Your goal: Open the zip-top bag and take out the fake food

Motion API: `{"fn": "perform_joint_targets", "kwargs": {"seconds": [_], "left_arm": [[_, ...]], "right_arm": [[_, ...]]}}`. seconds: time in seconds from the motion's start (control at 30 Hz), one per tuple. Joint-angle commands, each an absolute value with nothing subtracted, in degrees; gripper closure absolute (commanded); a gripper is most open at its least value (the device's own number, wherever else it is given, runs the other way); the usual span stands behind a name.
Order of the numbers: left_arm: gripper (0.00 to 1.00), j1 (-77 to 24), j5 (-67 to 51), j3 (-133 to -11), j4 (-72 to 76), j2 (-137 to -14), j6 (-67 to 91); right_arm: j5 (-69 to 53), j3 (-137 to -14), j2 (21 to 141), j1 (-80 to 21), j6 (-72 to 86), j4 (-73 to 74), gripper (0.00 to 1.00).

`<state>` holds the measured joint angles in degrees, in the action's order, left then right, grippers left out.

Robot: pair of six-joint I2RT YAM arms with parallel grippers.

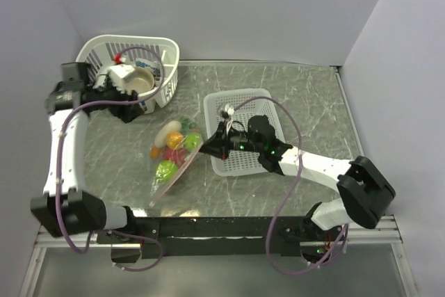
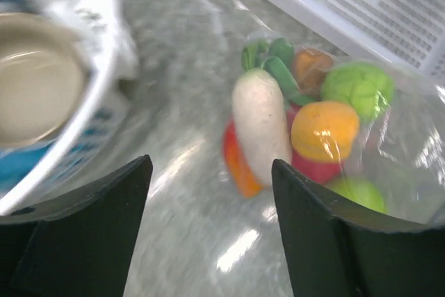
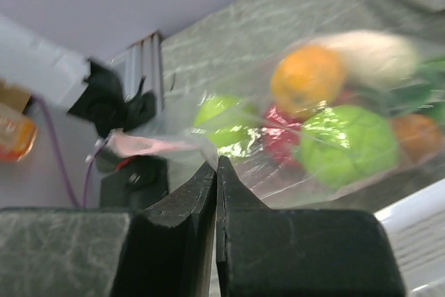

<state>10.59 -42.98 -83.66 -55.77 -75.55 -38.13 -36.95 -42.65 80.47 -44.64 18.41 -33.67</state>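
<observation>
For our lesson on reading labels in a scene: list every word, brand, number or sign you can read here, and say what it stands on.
No text can be read in any view.
Blue patches at the oval basket wall: too blurred to tell whether they are print.
Orange object at the right wrist view's left edge: too blurred.
The zip-top bag: no print shows.

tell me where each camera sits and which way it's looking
Top external: above and behind the bases, looking down at the table; left arm and right arm both show.
Left wrist: on the left arm, facing the zip-top bag of fake food; its open jaws frame the bottom.
Right wrist: low beside the bag, looking across it; its jaws are shut on the film.
All three share the bag.
</observation>
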Motion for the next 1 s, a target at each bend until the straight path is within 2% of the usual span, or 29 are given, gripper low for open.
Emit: {"fn": "perform_joint_targets", "kwargs": {"seconds": [0.0, 0.03, 0.07, 0.13, 0.23, 0.27, 0.33, 0.77, 0.97], "left_arm": [[0.29, 2.2, -39.2, -78.2, -46.9, -82.5, -32.9], [0.3, 0.9, -36.9, -76.7, -44.0, -83.1, -32.6], [0.3, 0.4, -35.8, -73.9, -42.2, -83.5, -32.0], [0.3, 0.4, -33.1, -71.5, -37.0, -84.6, -31.5], [0.3, 0.4, -29.9, -70.0, -34.5, -86.8, -31.0], [0.31, 0.4, -29.4, -70.1, -33.9, -87.4, -30.9], [0.31, 0.4, -29.4, -70.4, -32.7, -88.9, -30.5], [0.34, -11.8, -25.8, -70.8, -25.9, -96.6, -25.3], [0.47, -13.4, -25.4, -67.8, -28.6, -95.4, -26.8]], "right_arm": [[-32.6, -39.3, 76.3, -47.4, 16.4, -29.5, 0.86], [-31.6, -39.0, 75.7, -47.6, 16.4, -28.2, 0.84], [-30.2, -38.8, 75.4, -47.5, 16.7, -25.6, 0.73], [-28.1, -38.7, 74.9, -47.7, 17.7, -22.0, 0.66], [-24.4, -40.3, 74.4, -48.0, 18.5, -13.2, 0.46], [-23.8, -40.9, 74.1, -48.1, 18.3, -9.4, 0.37], [-22.5, -40.0, 71.4, -49.5, 17.4, -7.8, 0.0], [-14.3, -33.1, 53.1, -56.5, 19.9, 2.5, 0.0], [-11.7, -32.4, 49.7, -58.3, 20.0, 3.4, 0.0]]}}
